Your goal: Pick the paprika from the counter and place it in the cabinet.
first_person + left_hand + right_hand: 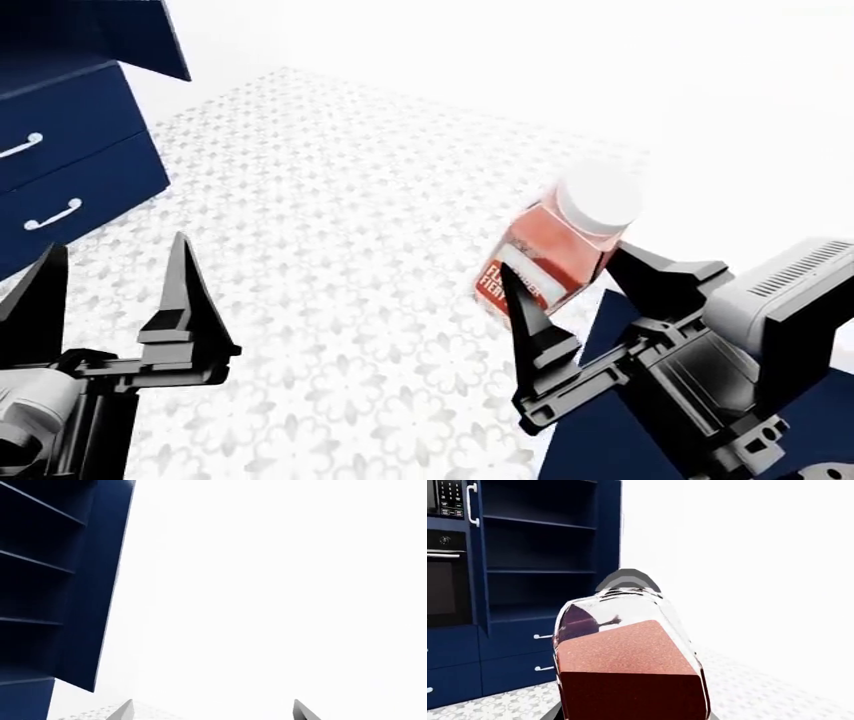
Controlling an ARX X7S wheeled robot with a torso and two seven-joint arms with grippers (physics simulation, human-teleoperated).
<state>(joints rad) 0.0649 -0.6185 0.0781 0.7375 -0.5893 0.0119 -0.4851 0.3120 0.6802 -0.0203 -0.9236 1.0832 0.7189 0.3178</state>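
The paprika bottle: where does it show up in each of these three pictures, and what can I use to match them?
Left wrist view: not in it; only the cabinet and bare white.
Head view: paprika right of centre, tilted, held in the right claw above the patterned floor.
Right wrist view: fills the lower middle, close to the lens.
Shared landmark: the navy cabinet, with drawers in the head view's upper left corner and shelves in the right wrist view.
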